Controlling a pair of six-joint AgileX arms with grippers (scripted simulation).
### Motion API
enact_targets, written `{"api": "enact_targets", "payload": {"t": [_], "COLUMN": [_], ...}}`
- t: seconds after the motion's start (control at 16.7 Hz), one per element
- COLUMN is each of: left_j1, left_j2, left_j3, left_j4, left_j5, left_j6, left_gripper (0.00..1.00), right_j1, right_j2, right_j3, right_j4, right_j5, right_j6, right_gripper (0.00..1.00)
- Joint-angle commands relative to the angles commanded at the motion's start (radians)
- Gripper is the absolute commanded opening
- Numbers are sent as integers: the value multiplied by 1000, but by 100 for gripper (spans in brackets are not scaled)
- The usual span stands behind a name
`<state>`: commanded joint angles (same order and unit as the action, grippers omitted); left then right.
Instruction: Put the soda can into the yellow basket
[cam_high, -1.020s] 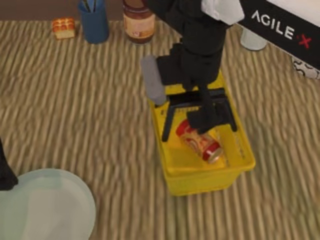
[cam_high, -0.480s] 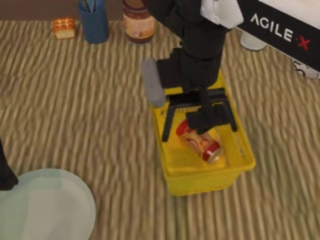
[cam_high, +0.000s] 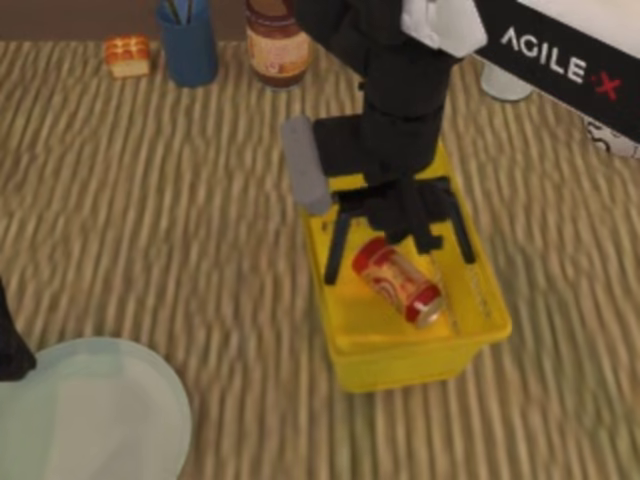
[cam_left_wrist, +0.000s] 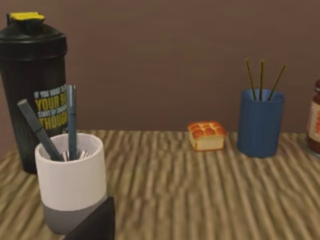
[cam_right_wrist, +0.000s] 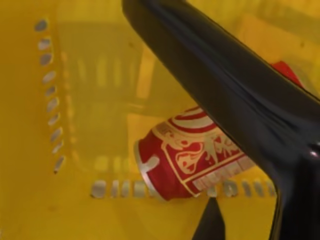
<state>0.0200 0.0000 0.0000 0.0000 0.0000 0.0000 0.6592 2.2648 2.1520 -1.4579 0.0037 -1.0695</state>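
Observation:
The soda can (cam_high: 398, 281) lies on its side on the floor of the yellow basket (cam_high: 400, 365), its silver top toward the near right corner. My right gripper (cam_high: 405, 228) hangs open just above the can's far end, over the basket's black folding handles (cam_high: 335, 245), touching nothing. In the right wrist view the soda can (cam_right_wrist: 195, 160) rests against the slotted basket wall (cam_right_wrist: 30, 150), partly hidden by a black handle (cam_right_wrist: 225, 85). My left arm (cam_high: 10, 345) stays parked at the table's left edge.
My right arm's grey wrist camera is by the basket's far left corner. Along the back stand a brown jar (cam_high: 277, 45), a blue cup of sticks (cam_high: 187, 45) and a bread bun (cam_high: 128, 55). A pale plate (cam_high: 90, 410) sits front left. A black shaker (cam_left_wrist: 35, 85) and white pen cup (cam_left_wrist: 72, 180) stand near my left arm.
My right gripper has drawn up and back off the soda can, which stays lying in the basket. The left arm has not moved.

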Motion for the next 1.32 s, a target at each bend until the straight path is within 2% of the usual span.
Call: {"api": "enact_targets", "payload": {"t": [0.12,0.18,1.32], "left_j1": [0,0,0], "left_j2": [0,0,0], "left_j3": [0,0,0], "left_j4": [0,0,0], "left_j5": [0,0,0], "left_j6": [0,0,0], "left_gripper": [100,100,100], "right_j1": [0,0,0], "right_j2": [0,0,0], "right_j3": [0,0,0], "right_j4": [0,0,0], "right_j5": [0,0,0], "right_j6": [0,0,0], "right_gripper": [2,0,0]}}
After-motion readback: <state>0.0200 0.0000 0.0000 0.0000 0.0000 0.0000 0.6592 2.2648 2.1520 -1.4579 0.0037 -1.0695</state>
